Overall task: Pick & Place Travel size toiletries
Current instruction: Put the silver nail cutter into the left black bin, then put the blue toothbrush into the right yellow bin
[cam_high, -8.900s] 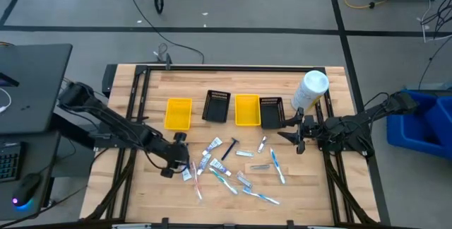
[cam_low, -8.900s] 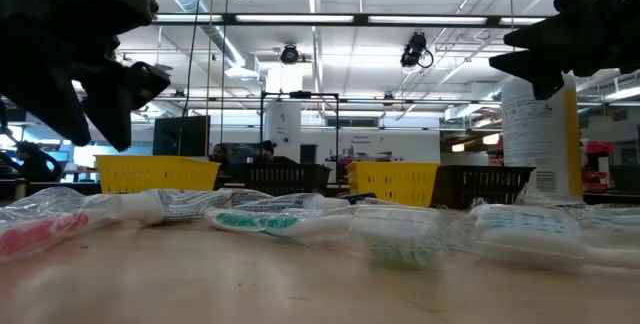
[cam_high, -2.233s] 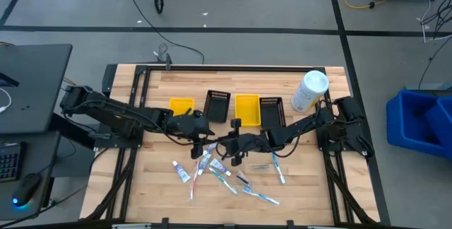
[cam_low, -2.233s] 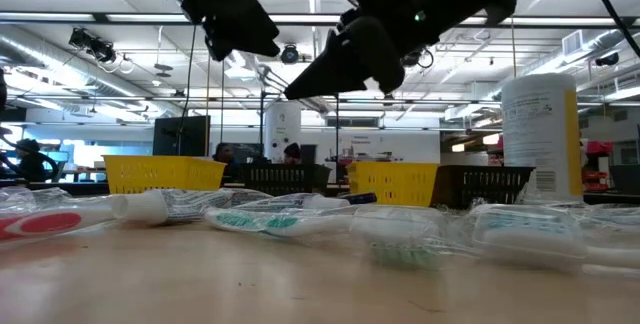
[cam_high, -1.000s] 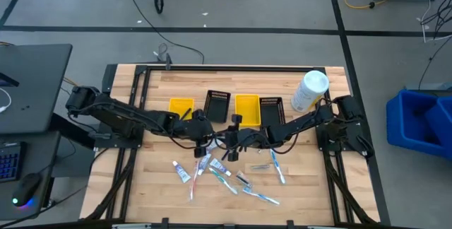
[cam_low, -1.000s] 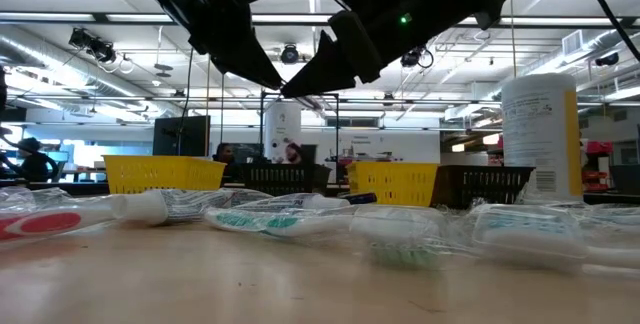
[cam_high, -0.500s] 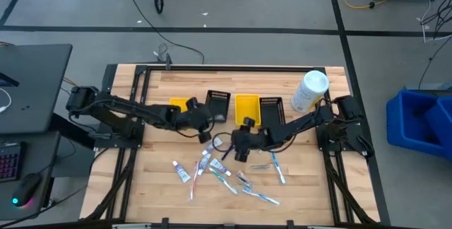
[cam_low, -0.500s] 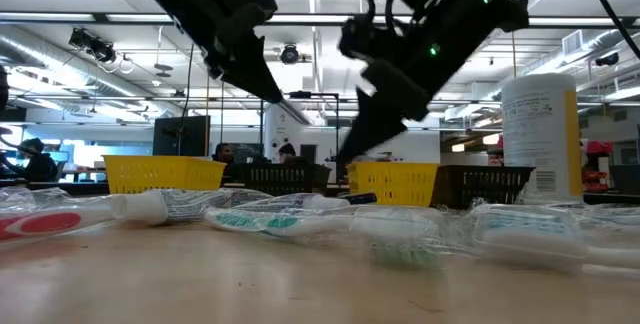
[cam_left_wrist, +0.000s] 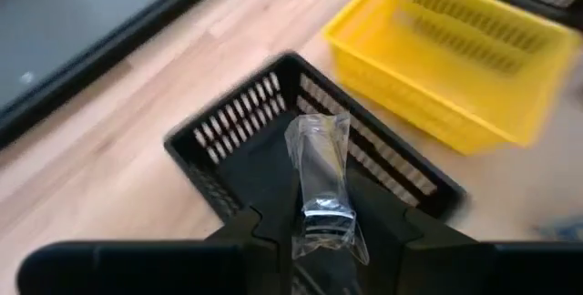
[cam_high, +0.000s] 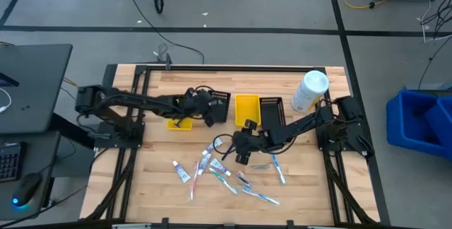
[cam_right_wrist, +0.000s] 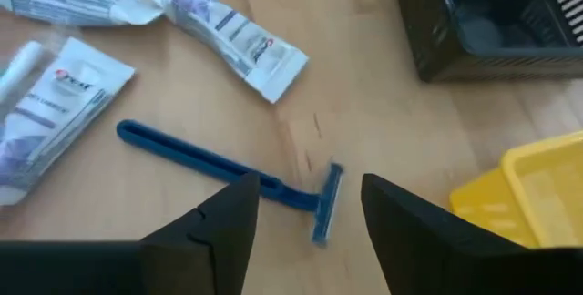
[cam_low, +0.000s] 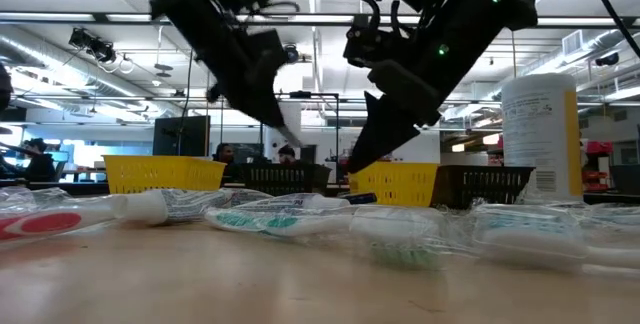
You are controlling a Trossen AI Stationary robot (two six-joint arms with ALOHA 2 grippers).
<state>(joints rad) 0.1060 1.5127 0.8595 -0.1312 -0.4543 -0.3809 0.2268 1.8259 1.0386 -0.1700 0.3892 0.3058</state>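
Observation:
My left gripper (cam_high: pixel 210 113) (cam_left_wrist: pixel 324 233) is shut on a small clear packet (cam_left_wrist: pixel 319 169) and hangs over the left black bin (cam_high: pixel 218 104) (cam_left_wrist: pixel 266 146). My right gripper (cam_high: pixel 238 148) (cam_right_wrist: pixel 305 215) stands open just above a blue razor (cam_right_wrist: pixel 219 169), which lies flat on the wood between its fingertips. The other travel size toiletries (cam_high: pixel 215 169), toothpaste tubes (cam_right_wrist: pixel 230 38) and toothbrushes, lie scattered on the table's near middle. My left gripper pinches the clear packet by its lower end (cam_left_wrist: pixel 321 224) between its two fingers. The fingers slant down from the table's left side. The packet sticks out beyond the fingertips, lifted clear above the black bin's opening.
Four small bins stand in a row at the middle: a yellow one (cam_high: pixel 178 123) partly under my left arm, the black one, a second yellow (cam_high: pixel 246 107) and a second black (cam_high: pixel 272 112). A big white bottle (cam_high: pixel 310 90) stands at the far right.
My left gripper has carried the clear packet from the table's middle toward the far edge, over the left black bin, rolling its wrist as it went. My right gripper has tipped downward toward the razor.

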